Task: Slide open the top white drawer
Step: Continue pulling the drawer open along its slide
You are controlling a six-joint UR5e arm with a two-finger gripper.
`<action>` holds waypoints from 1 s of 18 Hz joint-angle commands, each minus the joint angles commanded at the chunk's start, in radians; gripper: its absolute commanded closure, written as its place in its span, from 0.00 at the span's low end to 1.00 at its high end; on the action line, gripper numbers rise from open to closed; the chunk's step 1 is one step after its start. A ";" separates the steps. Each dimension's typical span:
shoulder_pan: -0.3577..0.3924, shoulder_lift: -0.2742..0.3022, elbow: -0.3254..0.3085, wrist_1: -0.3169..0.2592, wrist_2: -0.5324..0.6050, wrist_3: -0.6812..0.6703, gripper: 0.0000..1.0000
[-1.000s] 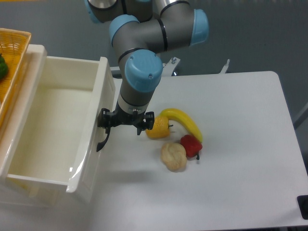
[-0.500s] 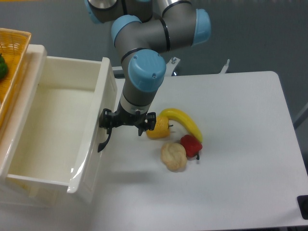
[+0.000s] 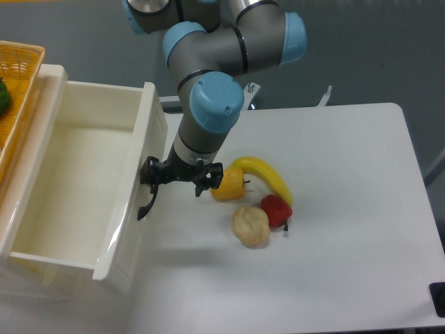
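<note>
Camera view: glossy cream-white top drawer (image 3: 83, 188) pulled well out at table's left. Black two-finger gripper (image 3: 154, 182) at its black curved bar handle (image 3: 147, 205); finger closure unclear.

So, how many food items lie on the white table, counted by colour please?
Yellow: 2, the banana and the yellow pepper
Red: 1, the red piece
Beige: 1, the bread roll
Total: 4
</note>
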 joint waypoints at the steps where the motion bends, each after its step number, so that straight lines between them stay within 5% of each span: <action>1: 0.005 0.000 0.000 0.000 -0.003 0.002 0.00; 18: 0.038 0.003 -0.002 -0.008 -0.068 0.003 0.00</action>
